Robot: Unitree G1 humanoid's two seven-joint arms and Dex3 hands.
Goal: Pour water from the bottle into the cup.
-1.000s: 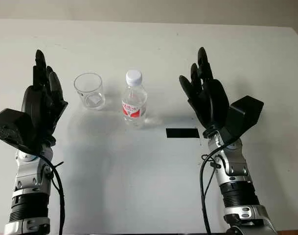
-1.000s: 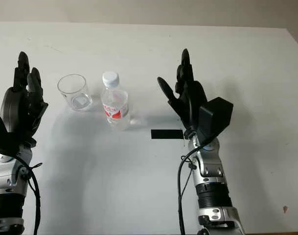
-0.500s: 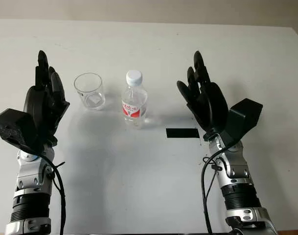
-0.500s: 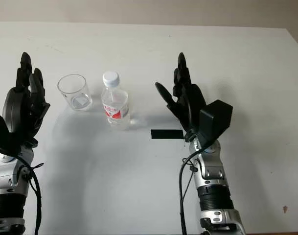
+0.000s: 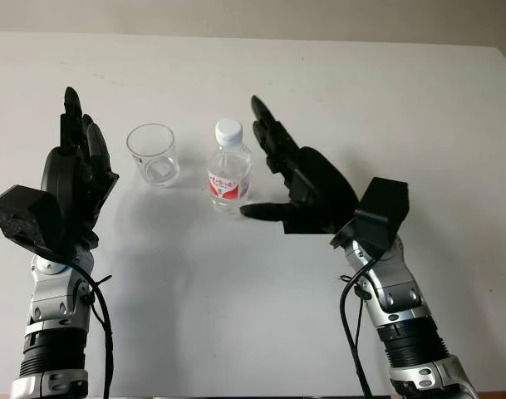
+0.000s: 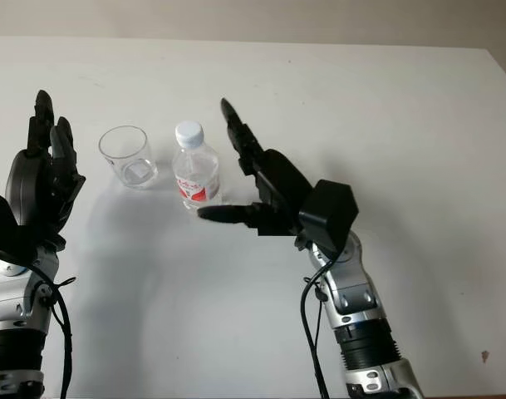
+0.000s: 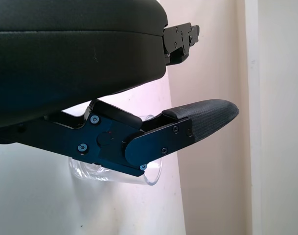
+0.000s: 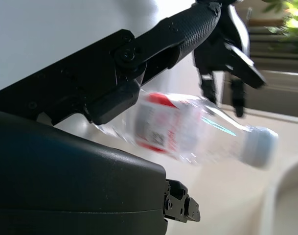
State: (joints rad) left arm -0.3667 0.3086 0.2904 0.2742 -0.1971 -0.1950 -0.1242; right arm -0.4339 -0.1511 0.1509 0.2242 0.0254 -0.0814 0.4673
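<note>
Judging from how things lie, the pouring has not begun: the bottle (image 5: 228, 169) stands on the white surface (image 5: 261, 291) with its white cap on, just beside the clear cup (image 5: 153, 155), which looks empty. Its long axis is upright, cap pointing up, so gripping, uncapping and tipping all remain. The right robot hand (image 5: 279, 184) is open and holds nothing, fingers flanking the bottle without touching, while the left robot hand (image 5: 70, 187) is open beside the cup.
</note>
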